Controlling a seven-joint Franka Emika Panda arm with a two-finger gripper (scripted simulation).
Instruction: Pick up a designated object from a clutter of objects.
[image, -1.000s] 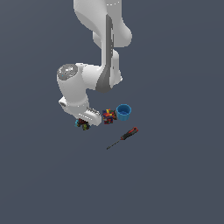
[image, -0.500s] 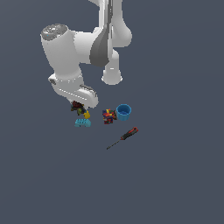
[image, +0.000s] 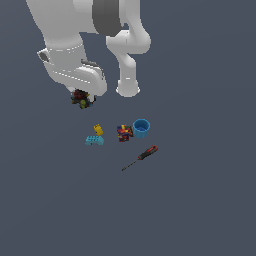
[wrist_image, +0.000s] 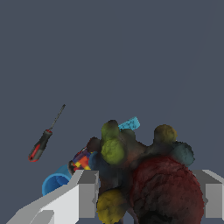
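Observation:
My gripper (image: 81, 99) is shut on the dark speckled lump (image: 81, 99) and holds it well above the floor, up and to the exterior view's left of the clutter. In the wrist view the lump (wrist_image: 144, 175) fills the space between my two grey fingers (wrist_image: 85, 192), showing dark red, olive-green and yellow bumps. Below lie the yellow piece (image: 98, 130), the cyan studded block (image: 94, 140), the red-blue-yellow block (image: 124, 132), the blue cup (image: 141, 128) and the red-handled screwdriver (image: 140, 157).
The arm's white base post (image: 128, 75) stands behind the clutter. In the wrist view the screwdriver (wrist_image: 43, 140), the blue cup (wrist_image: 57, 183), the red-blue-yellow block (wrist_image: 81, 161) and a corner of the cyan block (wrist_image: 130, 124) show past the lump.
My gripper has risen and swung toward the exterior view's left with the dark lump in it. The yellow piece and cyan block now lie uncovered on the floor.

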